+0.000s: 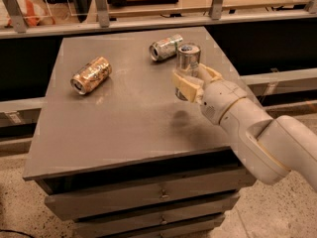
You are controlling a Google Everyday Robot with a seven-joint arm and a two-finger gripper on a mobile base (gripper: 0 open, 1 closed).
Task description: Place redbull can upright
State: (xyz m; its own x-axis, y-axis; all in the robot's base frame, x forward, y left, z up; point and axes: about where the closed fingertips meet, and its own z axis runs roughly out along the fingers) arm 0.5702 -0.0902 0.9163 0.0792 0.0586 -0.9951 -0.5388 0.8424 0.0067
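The redbull can (188,59) is a slim silver can held upright in my gripper (192,83), above the right part of the grey table top (129,118). Its shadow falls on the table just below and in front of it. My gripper's cream fingers (184,87) are shut around the can's lower half, and my white arm reaches in from the lower right. The can's base shows below the fingers.
A stubby gold-orange can (90,75) lies on its side at the left. A short silver can (165,47) lies on its side at the back, just behind the held can. The table's right edge is close to the gripper. A railing runs behind the table.
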